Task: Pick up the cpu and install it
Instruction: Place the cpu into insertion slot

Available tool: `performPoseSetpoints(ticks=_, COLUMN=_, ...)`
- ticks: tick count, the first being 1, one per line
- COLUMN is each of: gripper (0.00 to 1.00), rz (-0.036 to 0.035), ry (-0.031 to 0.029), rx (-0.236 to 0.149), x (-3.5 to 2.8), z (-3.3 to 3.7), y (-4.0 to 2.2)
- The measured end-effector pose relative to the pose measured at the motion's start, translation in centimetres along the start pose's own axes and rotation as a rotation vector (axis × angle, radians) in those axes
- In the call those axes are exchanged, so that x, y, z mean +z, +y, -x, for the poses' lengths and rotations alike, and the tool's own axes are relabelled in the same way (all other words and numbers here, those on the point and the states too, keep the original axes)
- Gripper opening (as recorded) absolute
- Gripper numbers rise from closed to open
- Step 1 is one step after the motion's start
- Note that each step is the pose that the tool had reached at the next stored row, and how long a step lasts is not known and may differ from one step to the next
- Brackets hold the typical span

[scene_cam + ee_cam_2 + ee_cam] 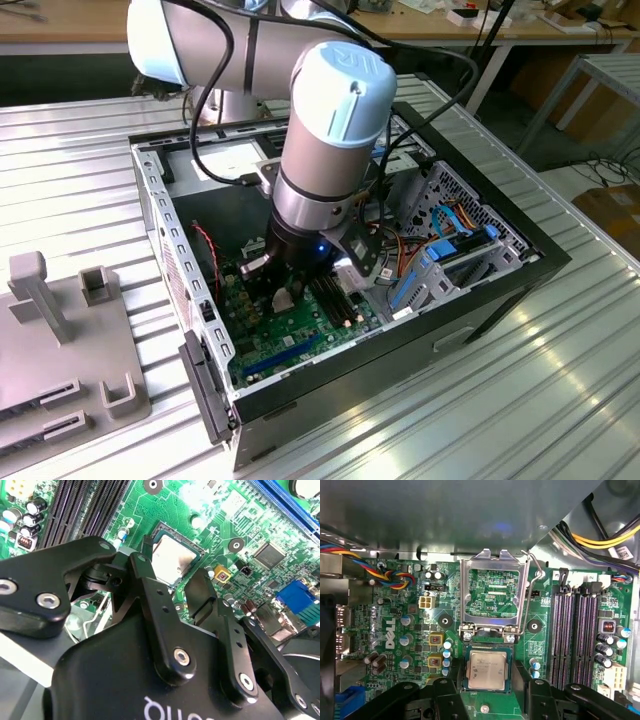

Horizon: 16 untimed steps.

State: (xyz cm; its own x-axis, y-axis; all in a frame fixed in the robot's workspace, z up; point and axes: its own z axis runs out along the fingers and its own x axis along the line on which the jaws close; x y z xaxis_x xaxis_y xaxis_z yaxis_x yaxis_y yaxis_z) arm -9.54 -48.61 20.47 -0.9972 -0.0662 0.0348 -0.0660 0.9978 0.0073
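The cpu (487, 668), a small silver-topped square with green edges, lies flat in the socket on the green motherboard (395, 630). In the second wrist view the cpu (172, 560) sits between my two black fingers (145, 570), which stand a little apart from its sides. My gripper (487, 682) is open and hovers just above the chip. The socket's hinged metal plate (492, 587) is swung up and open beyond the cpu, its wire lever (532, 595) raised beside it. In the exterior view my gripper (285, 290) reaches down into the open computer case (150, 200).
Long black memory slots (575, 635) run beside the socket. Yellow and black cables (605, 540) hang near the case wall. A drive bay with blue parts (440, 260) fills the exterior view's right of the case. A grey fixture (60, 340) stands on the ribbed table outside.
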Motion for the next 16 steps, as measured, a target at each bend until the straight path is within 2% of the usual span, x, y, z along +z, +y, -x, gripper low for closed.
performPoseSetpoints(ticks=1, gripper=0.53, rz=0.0000, ry=0.0003, rx=0.000, x=-0.63, z=-0.01, y=0.00)
performPoseSetpoints(ticks=5, gripper=0.52, rz=0.0001, ry=0.0007, rx=0.000, x=-1.07, z=-0.01, y=0.01)
performPoseSetpoints(ticks=7, gripper=0.39, rz=0.0001, ry=0.0011, rx=0.000, x=-1.17, z=0.02, y=0.01)
performPoseSetpoints(ticks=8, gripper=0.27, rz=0.0002, ry=0.0011, rx=0.001, x=-1.21, z=0.02, y=0.01)
performPoseSetpoints(ticks=10, gripper=0.15, rz=0.0001, ry=0.0013, rx=0.002, x=-1.30, z=0.03, y=0.00)
performPoseSetpoints(ticks=11, gripper=0.15, rz=0.0003, ry=0.0013, rx=0.002, x=-1.30, z=0.03, y=0.01)
performPoseSetpoints(ticks=12, gripper=0.11, rz=0.0003, ry=0.0013, rx=0.002, x=-1.30, z=0.03, y=0.01)
performPoseSetpoints(ticks=16, gripper=0.11, rz=0.0002, ry=0.0014, rx=0.003, x=-1.32, z=0.03, y=0.00)
